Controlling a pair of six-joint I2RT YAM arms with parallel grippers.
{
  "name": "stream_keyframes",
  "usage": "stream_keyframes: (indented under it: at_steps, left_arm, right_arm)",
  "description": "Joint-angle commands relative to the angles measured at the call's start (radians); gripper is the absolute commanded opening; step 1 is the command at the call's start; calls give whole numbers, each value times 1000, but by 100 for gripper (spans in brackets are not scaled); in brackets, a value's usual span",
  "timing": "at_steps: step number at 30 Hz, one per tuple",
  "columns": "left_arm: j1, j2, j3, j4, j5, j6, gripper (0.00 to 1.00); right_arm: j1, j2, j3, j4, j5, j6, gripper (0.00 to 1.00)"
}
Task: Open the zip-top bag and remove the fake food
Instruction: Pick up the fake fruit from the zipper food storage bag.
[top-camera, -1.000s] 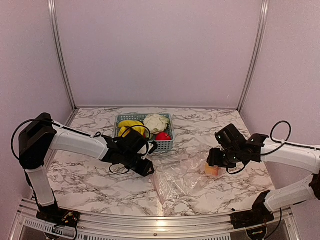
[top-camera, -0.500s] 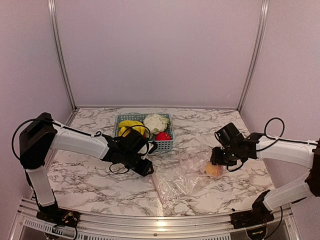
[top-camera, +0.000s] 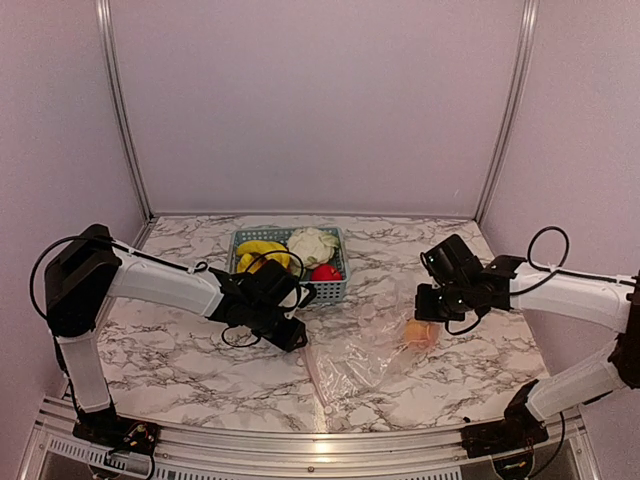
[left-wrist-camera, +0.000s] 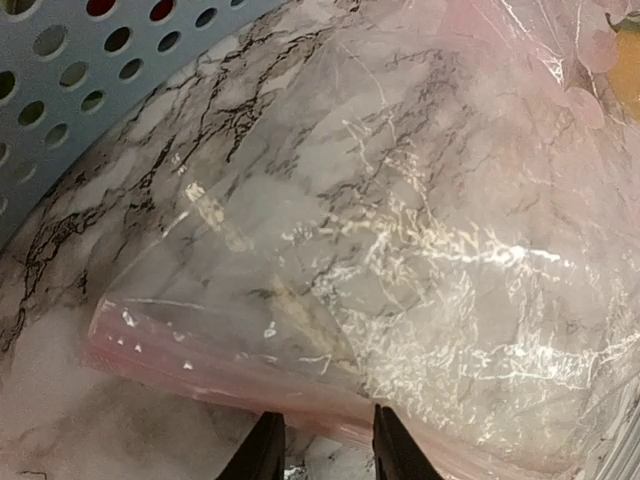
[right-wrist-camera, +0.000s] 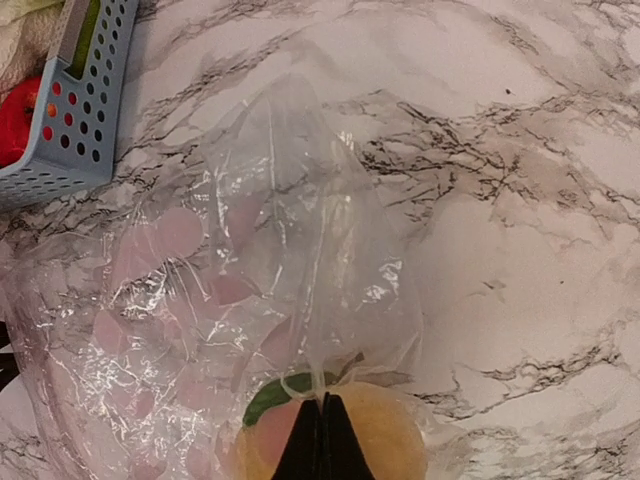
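My right fingers (right-wrist-camera: 308, 445) were clenched on zip-top bag (right-wrist-camera: 230, 280) film over the orange (right-wrist-camera: 385, 440) inside, bag on the counter (right-wrist-camera: 520, 200), left fingers (left-wrist-camera: 262, 450) parted at its zipper strip (left-wrist-camera: 200, 375); thin film could've slipped or torn.

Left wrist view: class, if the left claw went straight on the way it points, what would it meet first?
The zip-top bag: its pink zipper strip lies directly ahead of the left claw. Whether the claw would strike it or skim over it is unclear.
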Motion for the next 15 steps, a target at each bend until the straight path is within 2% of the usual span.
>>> stream_keyframes:
  at_steps: [1, 15]
  left_arm:
    - [5, 27, 36, -39, -52, 13, 31]
    - [-3, 99, 99, -127, -205, 21, 28]
  right_arm:
    - [40, -29, 83, -48, 29, 28, 0]
    - [81, -68, 137, -84, 49, 49, 0]
